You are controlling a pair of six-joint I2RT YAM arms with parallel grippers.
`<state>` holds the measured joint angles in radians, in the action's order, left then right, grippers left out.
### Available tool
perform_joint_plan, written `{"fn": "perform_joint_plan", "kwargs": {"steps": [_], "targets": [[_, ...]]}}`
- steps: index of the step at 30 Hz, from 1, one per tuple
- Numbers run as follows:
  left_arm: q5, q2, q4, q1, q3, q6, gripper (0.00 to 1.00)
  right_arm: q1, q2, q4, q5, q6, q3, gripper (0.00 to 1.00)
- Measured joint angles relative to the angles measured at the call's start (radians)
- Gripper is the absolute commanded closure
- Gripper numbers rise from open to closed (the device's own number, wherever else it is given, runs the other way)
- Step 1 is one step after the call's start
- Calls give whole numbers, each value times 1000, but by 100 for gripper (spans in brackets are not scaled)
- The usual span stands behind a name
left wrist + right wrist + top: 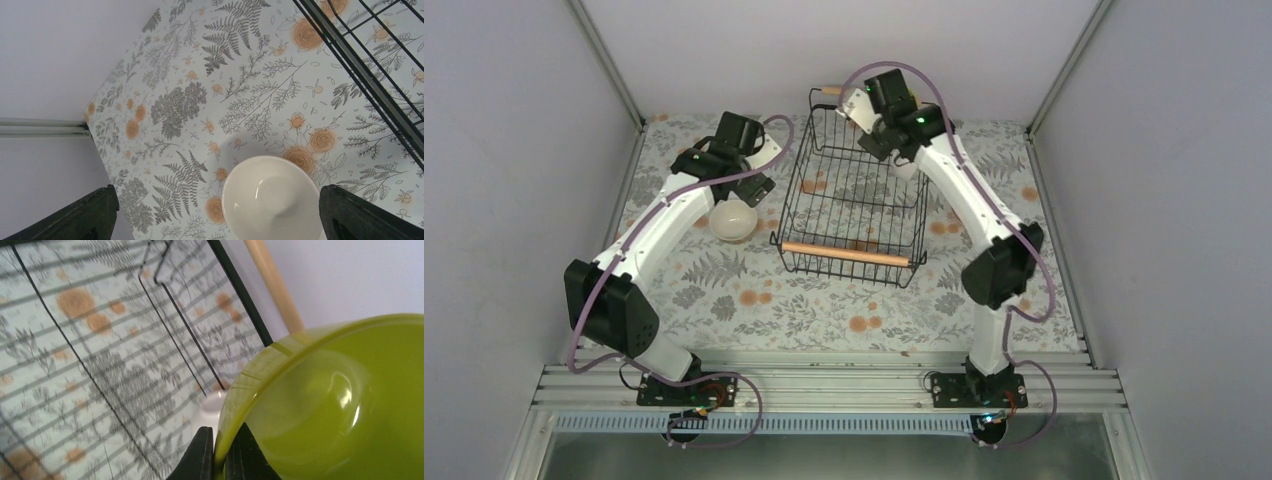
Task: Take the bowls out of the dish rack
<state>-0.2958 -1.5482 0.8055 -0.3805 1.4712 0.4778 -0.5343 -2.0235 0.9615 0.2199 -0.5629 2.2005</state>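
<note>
On the left, the left tool (218, 200) is held wide above the white bowl (270, 200). Its fingers (75, 217) are spread to either side and nothing is touched by them. The bowl is seen upright on the desk (190, 100), just beside the dish rack (849, 268), so it is judged to be unloaded. The wide opening is judged to keep the fingers clear of its rim.

The rack is placed mid-desk between the two arms, where it can be reached from both sides.

Over its far right end, near the far wooden handle (272, 285), the right tool (221, 452) is closed narrowly on the rim of the green bowl (320, 400). The bowl is held tilted and pinched by its thin edge, probably because no wider part would fit between the fingers. A pale shape beneath it cannot be identified.
</note>
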Motion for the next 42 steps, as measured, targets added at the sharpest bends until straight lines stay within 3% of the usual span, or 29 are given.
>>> {"fn": "perform_joint_plan", "kwargs": {"steps": [6, 15, 25, 42], "targets": [[-6, 2, 1, -15, 11, 0, 0, 60, 228, 4, 54, 7, -212, 96], [-10, 3, 4, -40, 75, 2, 0, 212, 410, 13, 51, 18, -457, 96], [-10, 3, 17, -63, 92, 12, 0, 331, 449, 26, 55, 33, -724, 96], [-8, 4, 20, -72, 74, 11, 0, 505, 395, -12, -23, 6, -792, 96]]}}
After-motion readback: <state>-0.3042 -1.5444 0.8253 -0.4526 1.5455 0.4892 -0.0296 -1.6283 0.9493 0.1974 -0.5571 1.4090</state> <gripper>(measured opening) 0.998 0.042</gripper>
